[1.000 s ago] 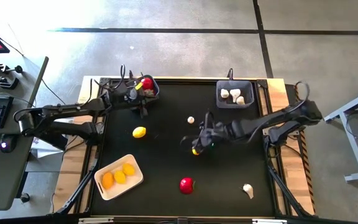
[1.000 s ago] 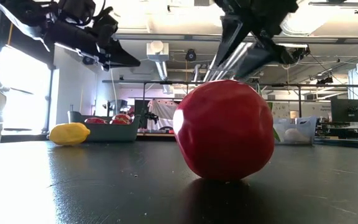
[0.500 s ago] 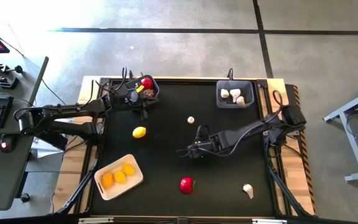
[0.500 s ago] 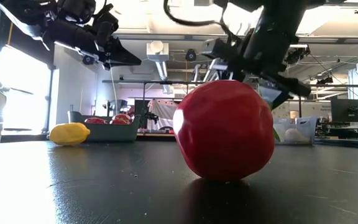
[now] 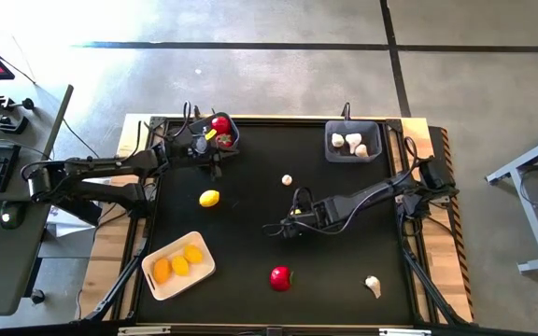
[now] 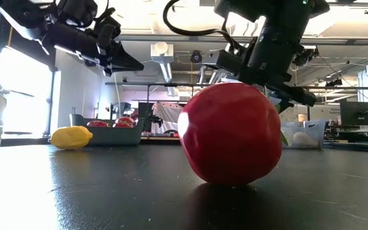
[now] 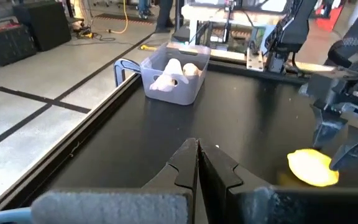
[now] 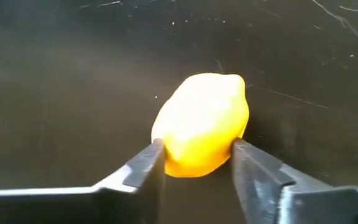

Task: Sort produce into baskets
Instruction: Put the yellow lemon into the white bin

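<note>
Yellow lemon (image 8: 201, 124) sits right between the right end effector (image 5: 290, 224) fingers (image 8: 143, 167), both pads touching its sides, down on the black tabletop (image 5: 250, 252) mid-field; looks clamped on it or nearly so. Its long axis runs roughly along the fingers, so they're squeezing across the narrow width. Likely destination is the cream tray (image 5: 149, 276), well off toward the left arm's side. Left end effector (image 7: 196, 163) is closed and empty beside the red-produce bin (image 5: 231, 137), with another lemon (image 5: 209, 198) closer to it.
</note>
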`<state>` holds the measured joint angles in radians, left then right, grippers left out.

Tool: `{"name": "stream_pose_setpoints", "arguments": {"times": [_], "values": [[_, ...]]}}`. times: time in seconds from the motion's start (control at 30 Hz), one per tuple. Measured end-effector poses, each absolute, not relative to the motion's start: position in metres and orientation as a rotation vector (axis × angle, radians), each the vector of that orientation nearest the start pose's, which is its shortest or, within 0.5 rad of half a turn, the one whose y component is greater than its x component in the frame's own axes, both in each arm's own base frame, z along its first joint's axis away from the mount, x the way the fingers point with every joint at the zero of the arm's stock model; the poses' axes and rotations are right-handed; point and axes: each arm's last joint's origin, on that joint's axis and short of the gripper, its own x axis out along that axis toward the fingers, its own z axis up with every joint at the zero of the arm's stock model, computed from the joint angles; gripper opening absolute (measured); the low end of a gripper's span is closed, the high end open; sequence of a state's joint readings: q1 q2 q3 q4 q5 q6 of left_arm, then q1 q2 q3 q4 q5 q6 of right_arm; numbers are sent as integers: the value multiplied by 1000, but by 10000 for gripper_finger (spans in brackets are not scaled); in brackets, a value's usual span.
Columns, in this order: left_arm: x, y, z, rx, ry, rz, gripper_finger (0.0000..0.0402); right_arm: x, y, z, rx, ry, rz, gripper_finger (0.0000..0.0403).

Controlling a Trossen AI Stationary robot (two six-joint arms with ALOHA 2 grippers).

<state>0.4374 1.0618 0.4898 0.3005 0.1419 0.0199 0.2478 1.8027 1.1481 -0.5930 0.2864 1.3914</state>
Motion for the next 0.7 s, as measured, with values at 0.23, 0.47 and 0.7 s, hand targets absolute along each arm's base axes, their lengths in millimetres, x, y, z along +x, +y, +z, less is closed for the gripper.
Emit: {"name": "stream_pose_setpoints", "arguments": {"times": [0.23, 0.47, 0.7], "values": [[197, 87, 210, -160, 176, 293, 0, 335, 73, 170, 811, 955, -776, 74], [197, 85, 210, -204, 169, 226, 0, 337, 61, 170, 599, 1009, -684, 29], [197, 85, 210, -193, 171, 223, 0, 341, 37, 172, 501, 1082, -618, 9]]}}
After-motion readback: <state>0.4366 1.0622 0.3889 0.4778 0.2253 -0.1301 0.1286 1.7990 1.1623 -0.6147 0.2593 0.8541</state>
